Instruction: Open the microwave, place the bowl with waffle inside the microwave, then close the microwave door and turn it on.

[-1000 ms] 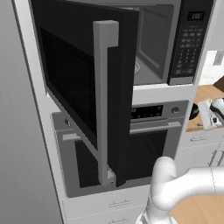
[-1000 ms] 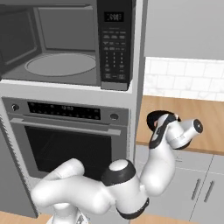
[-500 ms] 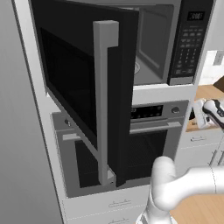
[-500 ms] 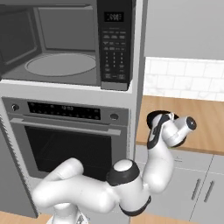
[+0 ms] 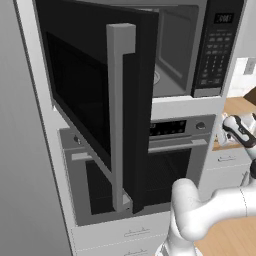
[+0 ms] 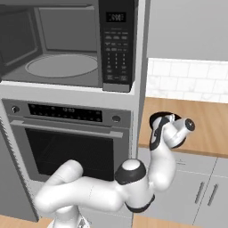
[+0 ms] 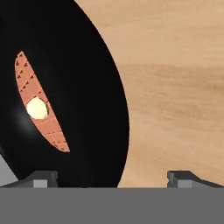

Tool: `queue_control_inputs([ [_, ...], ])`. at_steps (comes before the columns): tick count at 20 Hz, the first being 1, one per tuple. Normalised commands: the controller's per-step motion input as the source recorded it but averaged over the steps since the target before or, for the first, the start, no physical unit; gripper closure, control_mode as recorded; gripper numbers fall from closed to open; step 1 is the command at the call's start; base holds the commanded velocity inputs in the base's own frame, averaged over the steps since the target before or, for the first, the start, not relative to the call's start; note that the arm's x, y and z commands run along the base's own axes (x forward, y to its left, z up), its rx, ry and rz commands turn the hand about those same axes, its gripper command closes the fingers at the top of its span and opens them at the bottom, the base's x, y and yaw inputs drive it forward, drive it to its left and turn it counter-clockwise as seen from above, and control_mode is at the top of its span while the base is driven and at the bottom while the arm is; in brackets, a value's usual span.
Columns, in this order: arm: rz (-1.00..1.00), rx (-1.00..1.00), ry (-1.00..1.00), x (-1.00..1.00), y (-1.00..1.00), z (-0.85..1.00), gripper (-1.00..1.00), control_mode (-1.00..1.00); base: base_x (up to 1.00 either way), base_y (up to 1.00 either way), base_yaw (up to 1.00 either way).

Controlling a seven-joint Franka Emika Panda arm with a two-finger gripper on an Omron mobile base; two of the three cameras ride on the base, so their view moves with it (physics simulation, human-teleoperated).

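One microwave [image 6: 67, 44] sits built into the tall unit above one steel-framed oven [image 6: 67, 138], and its one door [image 5: 100, 100] stands swung wide open, the single grey bar handle [image 5: 119, 115] running upright along its free edge. Inside, one round turntable plate [image 6: 61, 65] lies on the cavity floor, and one black keypad strip [image 6: 116, 44] with one small display runs down the microwave's right side. One black bowl [image 7: 65, 100] rests on the wooden worktop [image 6: 209, 124] to the right of the oven column, near the worktop's front edge; in the hand view its rim curves across the left half, and one waffle [image 7: 39, 105], seen almost edge-on as a thin orange grid with one pale pat of butter on it, lies inside. The bowl is cut off at the left and top edges of that view. One gripper [image 7: 111, 177] hangs just above the bowl, its two dark fingertips [image 7: 41, 178] set wide apart, one over the bowl's dark inside and the other over bare wood, nothing held between them. In the right base view the hand covers most of the bowl, leaving a dark arc of rim behind it. In the left base view the open door hides much of the cavity and part of the oven front, and the hand sits by the right edge, with the bowl too hidden to make out.
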Motion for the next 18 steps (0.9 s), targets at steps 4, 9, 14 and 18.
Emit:
queue_control_inputs([
  [4,0.0,0.0,0.0,0.28,-0.25,-0.15,-1.0,-1.0,0.0,0.0,0.0],
  [9,0.0,0.0,0.0,0.1,-0.14,-0.19,1.0,-1.0,0.0,0.0,0.0],
  [14,-0.01,0.0,0.0,-0.03,0.0,-0.16,1.0,-1.0,0.0,0.0,0.0],
  [18,0.0,-0.03,0.0,-0.32,0.0,-0.16,1.0,-1.0,0.0,0.0,0.0],
])
